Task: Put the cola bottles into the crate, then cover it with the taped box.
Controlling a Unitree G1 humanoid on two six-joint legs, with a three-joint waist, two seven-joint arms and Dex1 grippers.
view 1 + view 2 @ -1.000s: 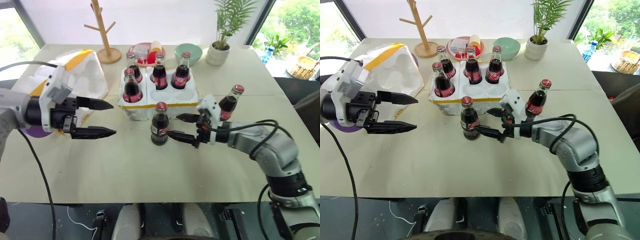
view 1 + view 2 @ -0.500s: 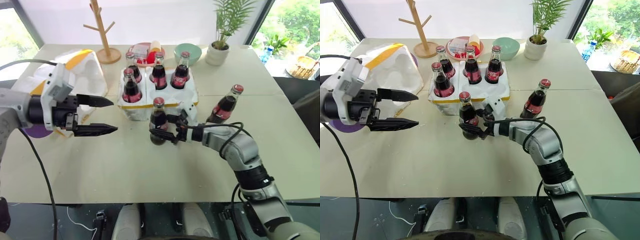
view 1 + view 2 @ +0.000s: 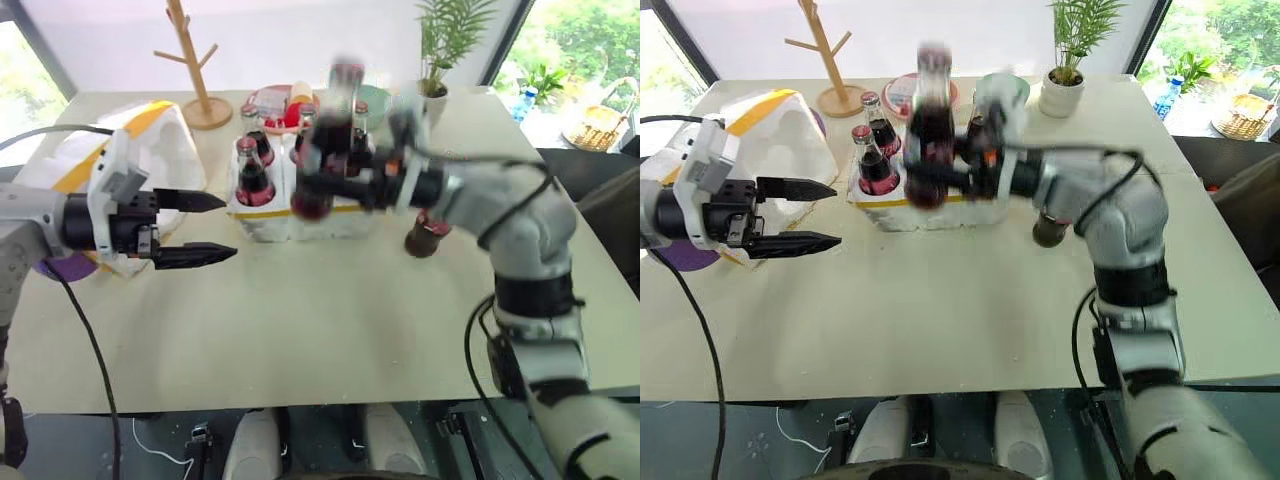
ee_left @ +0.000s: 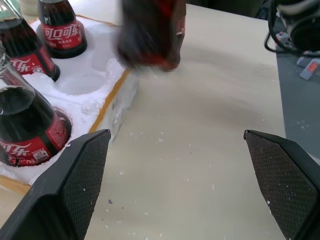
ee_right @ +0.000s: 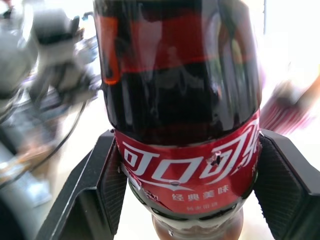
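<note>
My right gripper [image 3: 318, 168] is shut on a cola bottle [image 3: 328, 130], held upright in the air over the front of the crate [image 3: 270, 225]. In the right wrist view the fingers [image 5: 107, 185] clamp its red label [image 5: 187, 170]. The crate is a low white block with a yellow band; other cola bottles [image 3: 250, 178] stand in its wells, and two wells are empty. Another cola bottle [image 3: 425, 235] stands on the table behind my right arm. The taped box [image 3: 160, 140] lies left of the crate. My left gripper [image 3: 228, 228] hangs open beside it, holding nothing.
A wooden mug tree [image 3: 195, 60], a red plate [image 3: 270, 100], a green bowl [image 3: 1000, 90] and a potted plant [image 3: 435, 95] stand along the table's far edge. A purple object [image 3: 65, 265] lies under my left arm. Bare tabletop [image 3: 330, 320] stretches in front.
My right gripper has closed on the bottle that stood before the crate and lifted it off the table to above the crate. My left gripper has stayed where it was, open.
</note>
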